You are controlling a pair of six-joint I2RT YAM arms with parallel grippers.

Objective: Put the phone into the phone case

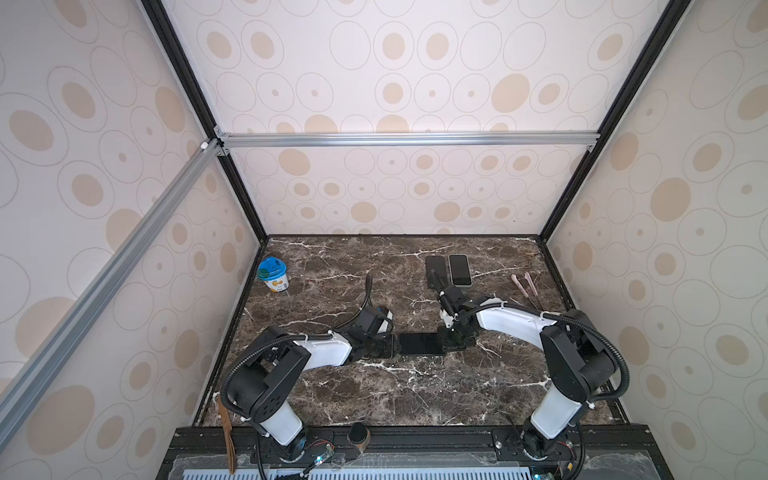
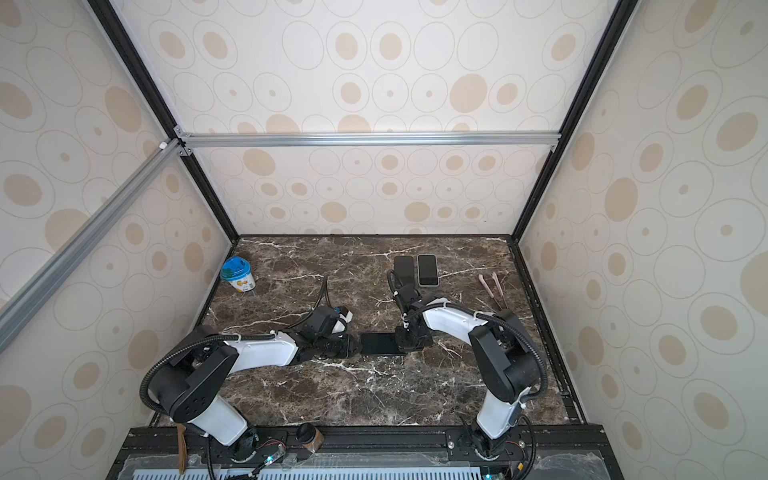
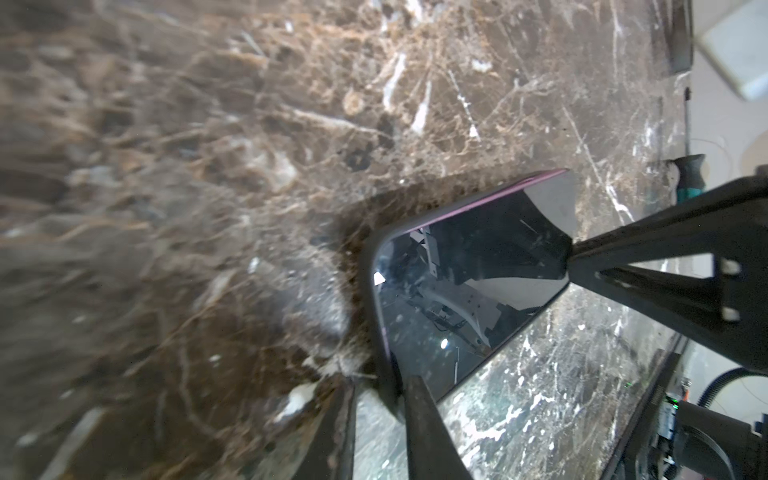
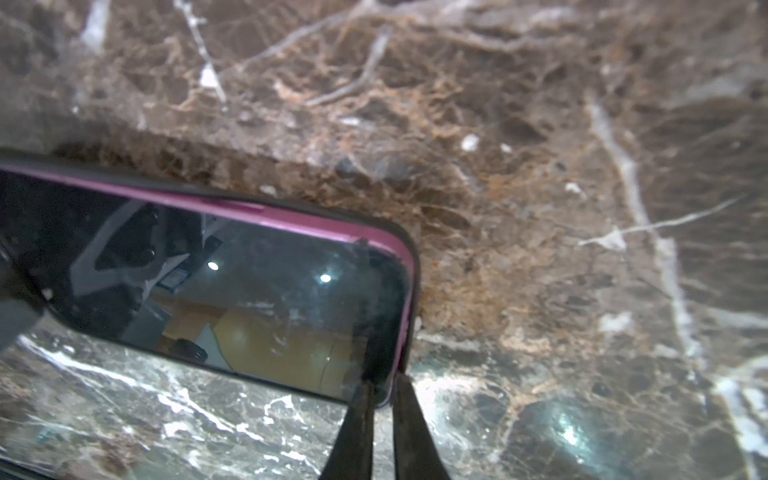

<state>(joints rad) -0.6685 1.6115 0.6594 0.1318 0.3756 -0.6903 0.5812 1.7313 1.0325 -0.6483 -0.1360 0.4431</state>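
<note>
A dark-screened phone [image 1: 419,344] [image 2: 380,344] with a pink rim lies crosswise at mid-table, between my two grippers. In the wrist views its screen [image 3: 457,270] [image 4: 249,291] sits inside the dark phone case [image 4: 249,198] [image 3: 370,282], and the pink rim shows just inside the case's edge. At its left end, my left gripper [image 1: 395,345] [image 3: 382,382] is slightly open around the corner of the case. My right gripper [image 1: 442,340] [image 4: 382,380] is shut on the right end, one finger on the screen side and one outside the case.
Two more phone-shaped slabs lie side by side at the back, one dark [image 1: 435,270] and one with a light rim [image 1: 460,270]. A small tub with a blue lid [image 1: 272,274] stands at the back left. Two pink sticks [image 1: 525,284] lie at the right.
</note>
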